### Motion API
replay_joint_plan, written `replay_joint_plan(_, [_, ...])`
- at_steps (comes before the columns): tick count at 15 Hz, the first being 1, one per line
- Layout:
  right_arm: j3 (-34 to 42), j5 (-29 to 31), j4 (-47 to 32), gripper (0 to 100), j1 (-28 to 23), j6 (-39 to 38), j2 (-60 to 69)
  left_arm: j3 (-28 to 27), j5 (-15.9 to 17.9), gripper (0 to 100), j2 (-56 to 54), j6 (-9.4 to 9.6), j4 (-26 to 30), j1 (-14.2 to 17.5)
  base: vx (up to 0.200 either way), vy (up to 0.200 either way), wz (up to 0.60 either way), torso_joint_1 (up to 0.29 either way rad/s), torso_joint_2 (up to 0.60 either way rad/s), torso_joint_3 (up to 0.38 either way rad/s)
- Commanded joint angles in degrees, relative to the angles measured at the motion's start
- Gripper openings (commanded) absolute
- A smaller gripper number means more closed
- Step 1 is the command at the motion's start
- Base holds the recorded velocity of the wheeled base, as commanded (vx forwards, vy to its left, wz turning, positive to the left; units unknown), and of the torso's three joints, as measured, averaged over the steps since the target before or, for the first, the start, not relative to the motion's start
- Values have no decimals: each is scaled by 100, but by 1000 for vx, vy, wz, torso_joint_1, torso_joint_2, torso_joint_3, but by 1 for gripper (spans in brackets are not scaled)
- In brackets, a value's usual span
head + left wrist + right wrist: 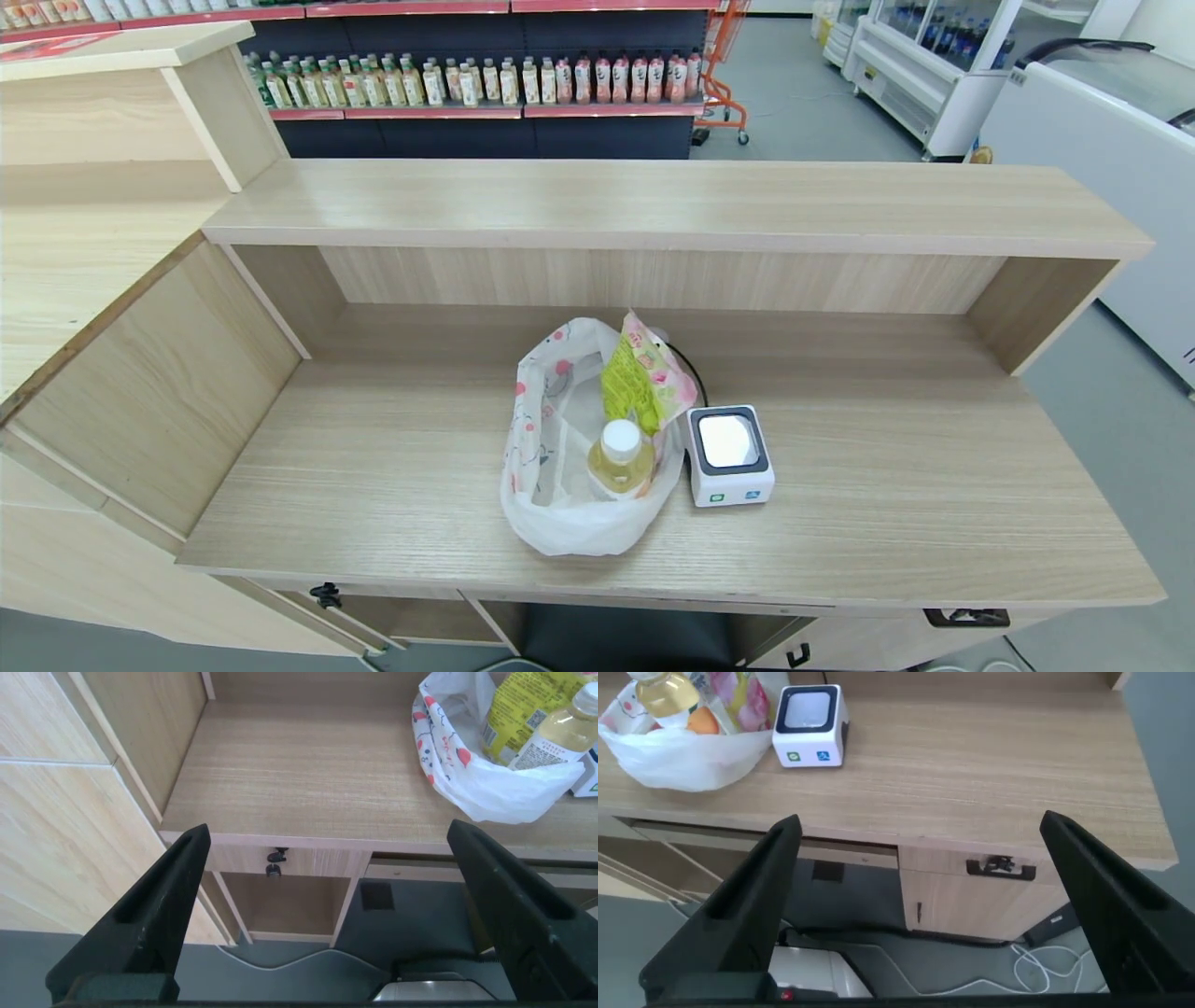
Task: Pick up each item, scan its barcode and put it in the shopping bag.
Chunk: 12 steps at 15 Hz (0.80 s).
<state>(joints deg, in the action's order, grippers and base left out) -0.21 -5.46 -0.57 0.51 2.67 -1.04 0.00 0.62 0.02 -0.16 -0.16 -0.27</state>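
A white patterned shopping bag sits mid-counter, holding a yellow drink bottle with a white cap and a green-yellow snack packet. The same bag, bottle and packet appear in the wrist views. A white barcode scanner stands just right of the bag. My left gripper hangs open, raised in front of the counter's front edge, off to the bag's left. My right gripper is open too, raised in front of the counter, right of the scanner.
The wooden counter has a raised shelf behind and side walls. Drawers with black locks run under the front edge. Store shelves of bottles and freezers stand beyond.
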Motion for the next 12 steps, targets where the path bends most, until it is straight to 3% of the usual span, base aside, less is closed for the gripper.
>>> replay_joint_plan(1, [3,1,-39,100,-16,-3,95,0,-1,100,6,-2,-2,0,0,0,0,0,0,0])
replay_joint_plan(12, [3,1,-39,100,-7,-3,104,0,-1,100,6,-2,-2,0,0,0,0,0,0,0])
